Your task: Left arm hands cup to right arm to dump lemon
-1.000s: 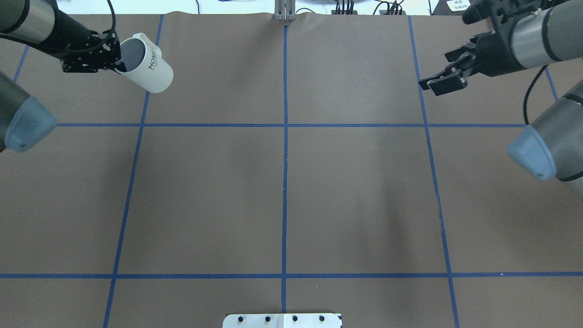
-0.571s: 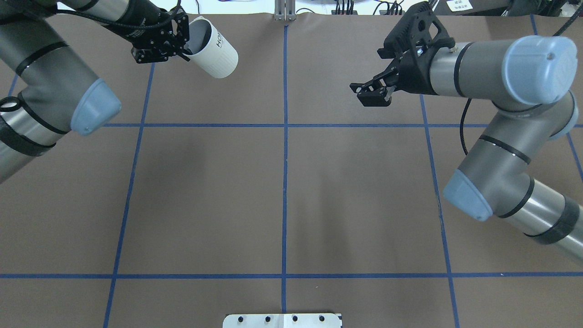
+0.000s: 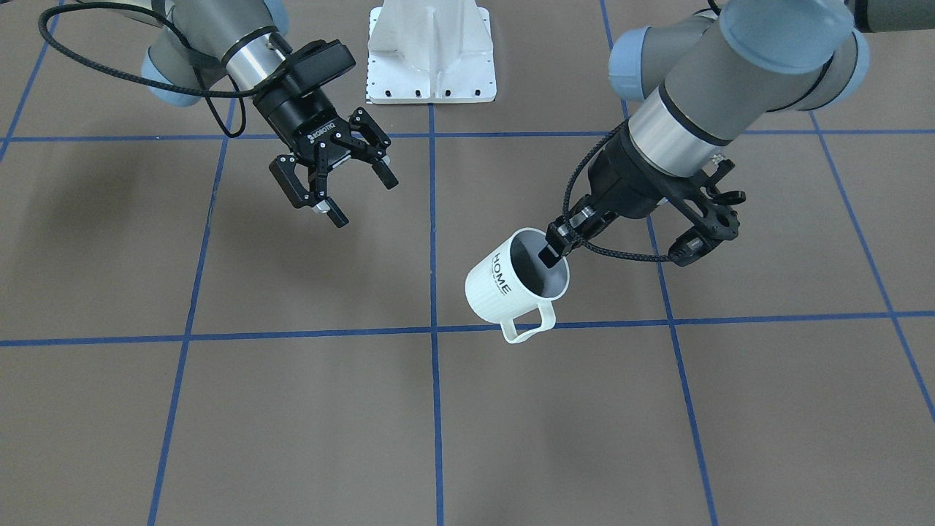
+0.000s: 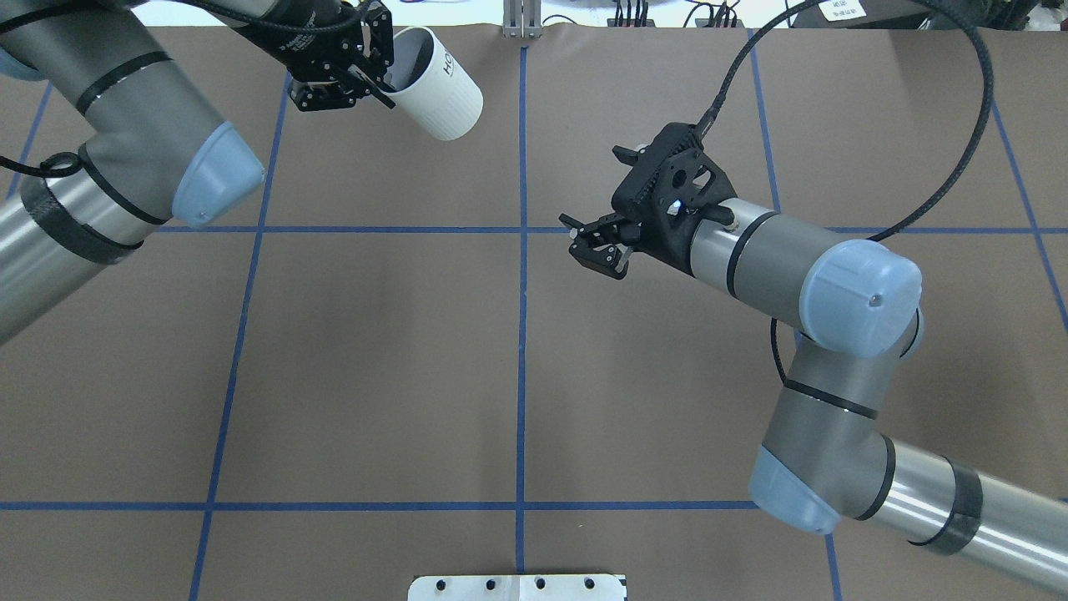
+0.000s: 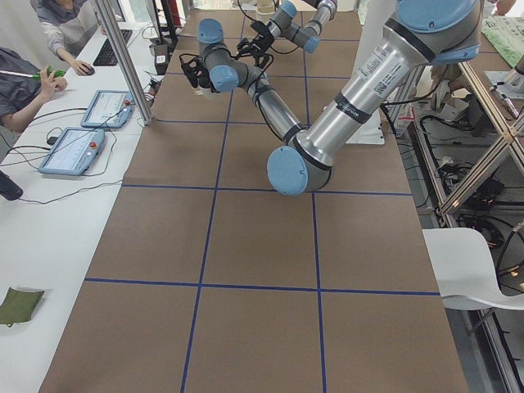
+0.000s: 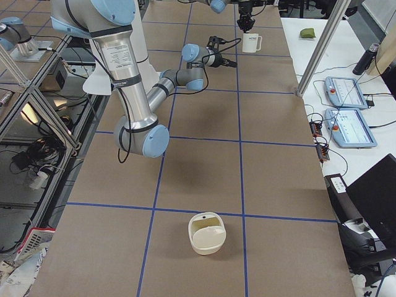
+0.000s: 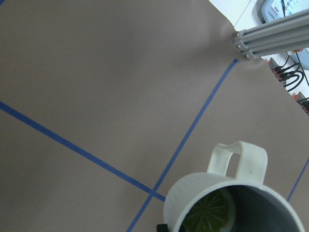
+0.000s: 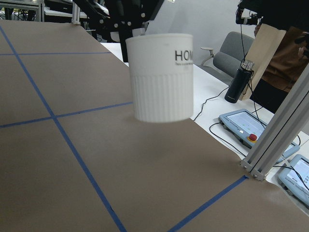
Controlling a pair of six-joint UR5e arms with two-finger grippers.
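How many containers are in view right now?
2. The cup hangs in the left gripper above the table; a cream bowl sits on the table, seen only from the right side.

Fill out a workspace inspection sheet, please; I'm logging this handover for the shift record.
Surface: brown table, blue tape grid.
Job's things: cup held in the air, lemon slice inside.
Clutter: cream container on the table's right end.
Pincers: left pincer shut on the cup's rim; right pincer open, empty.
Cables: braided cable loops beside the left pincer.
Surroundings: operators and tablets at a side desk.
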